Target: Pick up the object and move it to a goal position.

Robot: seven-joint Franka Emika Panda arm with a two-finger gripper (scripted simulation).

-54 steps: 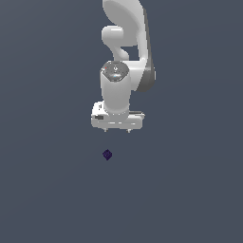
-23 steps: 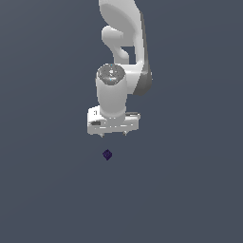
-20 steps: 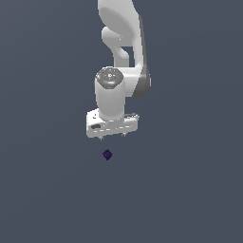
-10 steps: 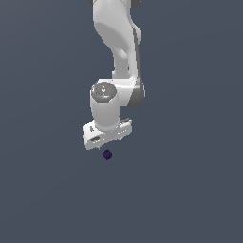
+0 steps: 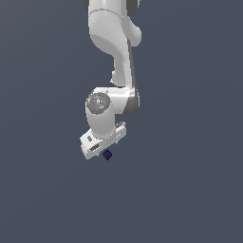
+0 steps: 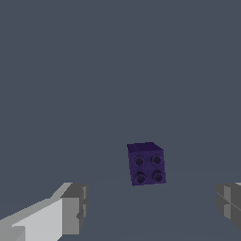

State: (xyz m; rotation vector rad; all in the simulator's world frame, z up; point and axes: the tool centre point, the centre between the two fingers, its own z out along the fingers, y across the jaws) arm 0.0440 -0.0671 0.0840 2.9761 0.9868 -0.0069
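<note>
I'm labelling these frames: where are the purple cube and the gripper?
purple cube (image 6: 147,164): wrist view, on its face with four round dimples.
purple cube (image 5: 107,154): exterior view, on its visible side.
gripper (image 6: 150,209): wrist view, midway between the two open fingertips.

The cube (image 6: 146,164) is rendered matt dark purple, with four round dimples on one face. The tool (image 6: 150,209) looks like smooth, faintly glossy white plastic, with matt grey fingertips (image 6: 74,208). The slate-grey ground (image 5: 190,190) is seen flat and unshiny.
</note>
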